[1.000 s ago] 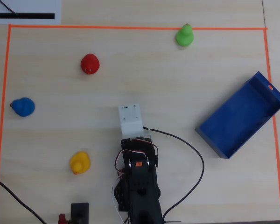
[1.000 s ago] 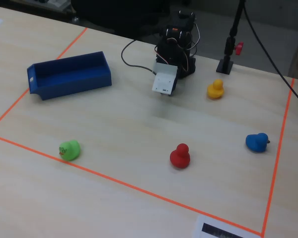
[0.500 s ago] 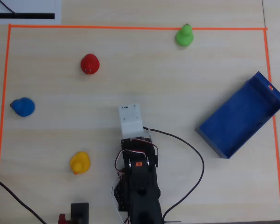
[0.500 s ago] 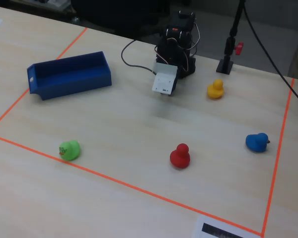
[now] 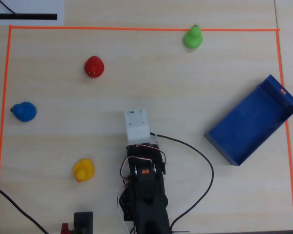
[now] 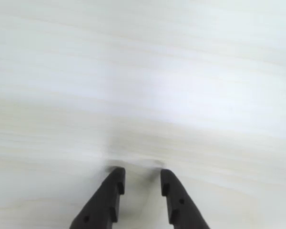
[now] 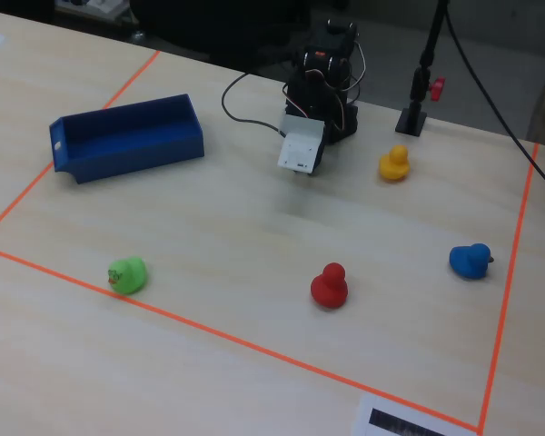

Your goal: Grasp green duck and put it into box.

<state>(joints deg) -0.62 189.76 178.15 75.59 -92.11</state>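
While its smooth, rounded body gleams bright against pale wood grain, the green duck [image 5: 193, 37] sits at the far edge of the overhead view, touching the orange tape line [image 5: 136, 29] that frames the work area; the fixed view shows the same duck [image 7: 126, 274] just inside that tape [image 7: 209, 332], a small head on a plump body, with faint markings on its face too small to read. Well apart from it lies the box [image 5: 252, 120], a dark blue, hard-walled rectangular tray with low sides, an open top and a small hole at one end; in the fixed view its bare interior [image 7: 127, 136] holds nothing.

Other rubber ducks dot the table [image 5: 195, 87]: a red duck [image 5: 94, 66], a blue duck [image 5: 24, 111] and a yellow duck [image 5: 83, 169], all alike in size and gloss. The black arm [image 5: 145, 195], trailing a black cable [image 5: 205, 170], stands folded near the table's near edge, its white housing [image 5: 137, 126] hiding the fingers from above. Only the wrist view shows the gripper [image 6: 140, 175]: two matte black fingers [image 6: 109, 195], cut off by the bottom edge, slightly parted with nothing between them, poised over blurred, washed-out wood. A black stand [image 7: 418, 91] rises behind the yellow duck, its top cropped.
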